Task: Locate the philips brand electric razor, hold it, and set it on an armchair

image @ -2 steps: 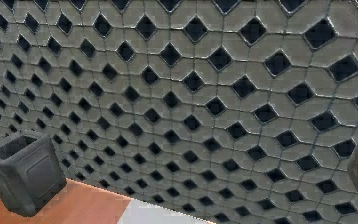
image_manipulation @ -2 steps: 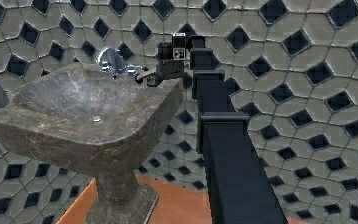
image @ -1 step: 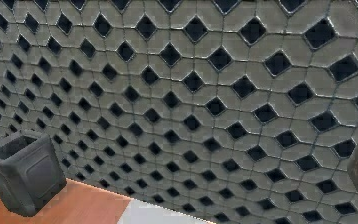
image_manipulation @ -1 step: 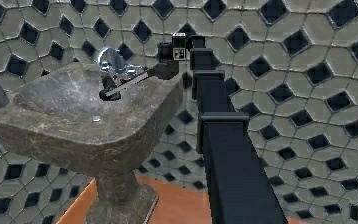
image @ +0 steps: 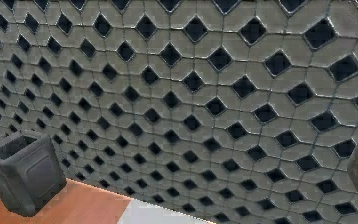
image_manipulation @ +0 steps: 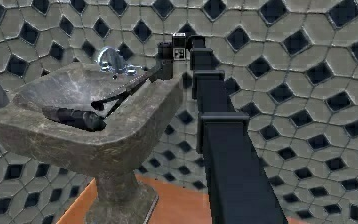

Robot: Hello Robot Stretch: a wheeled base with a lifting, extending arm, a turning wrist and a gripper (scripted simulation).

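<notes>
A wall of grey hexagon tiles with dark diamond insets runs right round this corner. Against it stands the mottled grey stone pedestal sink, and the robot's dark square-sectioned arm reaches out beside the basin. A dark grey plastic bin sits on the floor near the wall. At the back rim is a chrome faucet. The task's thing lies in the basin, near the front rim: a slim dark handheld object, which I take for the electric razor.

The 2 thin fingers slant down towards it. I can't tell whether the jaws are spread or pressed together, nor whether they hold anything. To grasp well, I'd settle them squarely across the razor's body, then lift straight up, clear of rim and faucet, before drawing the arm back.
</notes>
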